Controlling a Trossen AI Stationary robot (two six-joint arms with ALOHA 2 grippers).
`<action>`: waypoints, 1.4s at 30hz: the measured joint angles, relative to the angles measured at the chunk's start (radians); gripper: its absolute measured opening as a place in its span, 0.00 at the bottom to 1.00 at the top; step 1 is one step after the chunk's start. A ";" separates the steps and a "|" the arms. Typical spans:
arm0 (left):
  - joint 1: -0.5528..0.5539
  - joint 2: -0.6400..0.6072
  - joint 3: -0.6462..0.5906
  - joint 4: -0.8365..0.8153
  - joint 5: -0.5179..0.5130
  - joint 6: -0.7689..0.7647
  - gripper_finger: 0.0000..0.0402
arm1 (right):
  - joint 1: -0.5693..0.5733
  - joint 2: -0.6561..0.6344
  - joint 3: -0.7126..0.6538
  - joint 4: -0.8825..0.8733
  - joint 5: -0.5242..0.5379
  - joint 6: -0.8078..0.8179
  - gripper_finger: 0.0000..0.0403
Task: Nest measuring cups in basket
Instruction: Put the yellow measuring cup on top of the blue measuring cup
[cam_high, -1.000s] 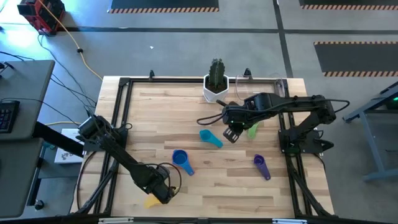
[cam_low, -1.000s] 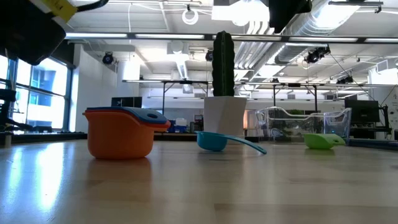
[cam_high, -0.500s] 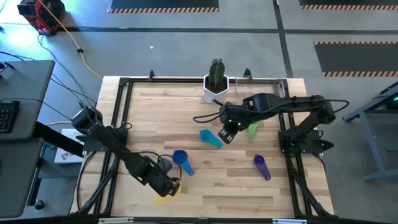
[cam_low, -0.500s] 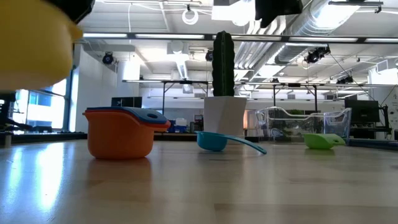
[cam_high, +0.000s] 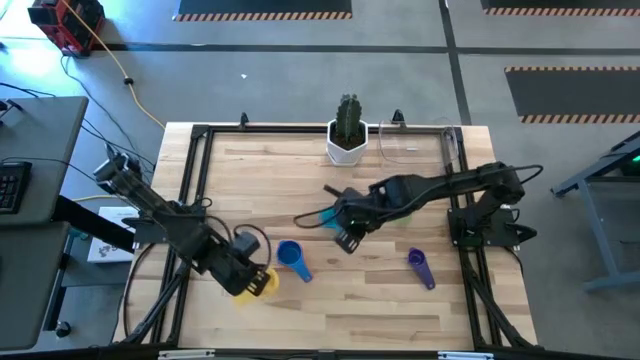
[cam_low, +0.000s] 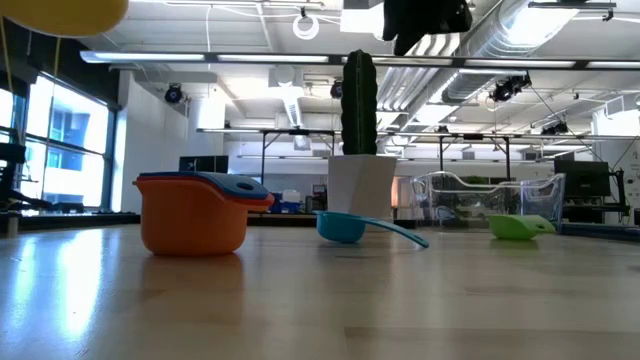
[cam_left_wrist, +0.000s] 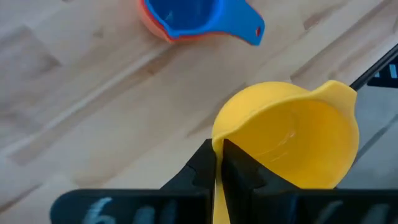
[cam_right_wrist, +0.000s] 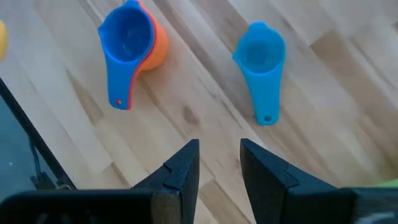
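My left gripper (cam_high: 247, 281) is shut on the yellow cup (cam_left_wrist: 292, 140), which I hold above the table's near left part, just left of the blue cup nested in the orange cup (cam_high: 291, 257). That pair stands upright on its base (cam_low: 195, 215). My right gripper (cam_right_wrist: 219, 165) hangs open above the teal cup (cam_right_wrist: 260, 55) at mid-table, touching nothing. The green cup (cam_low: 520, 227) and the purple cup (cam_high: 421, 268) lie on the wood. The clear basket (cam_high: 415, 146) stands at the far edge. No red cup shows. My left gripper pinches the yellow cup's handle (cam_left_wrist: 215, 177) between its two fingers, close to where the handle meets the bowl. The fingers come slanting down from the table's left. The cup is lifted clear, with the bowl (cam_low: 62, 12) reaching out beyond the fingertips.
A white pot with a cactus (cam_high: 347, 140) stands at the far edge, left of the basket. A dark metal frame (cam_high: 190, 180) runs round the tabletop. Bare wood (cam_high: 360, 310) lies along the near edge and in the far left part.
My left gripper has risen with the yellow cup from near the table's near edge and moved toward the far edge, ending beside the blue and orange pair. My right gripper has moved left and nearer, from beside the green cup to above the teal cup.
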 joint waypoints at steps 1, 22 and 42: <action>0.000 -0.018 0.000 -0.021 -0.005 0.000 0.01 | 0.007 0.011 0.000 0.010 0.000 0.009 0.27; 0.097 -0.247 0.000 -0.183 -0.069 0.141 0.02 | 0.081 0.243 0.000 0.268 0.023 0.162 0.27; 0.199 -0.402 0.000 -0.244 -0.076 0.205 0.02 | 0.097 0.418 0.000 0.422 0.038 0.190 0.27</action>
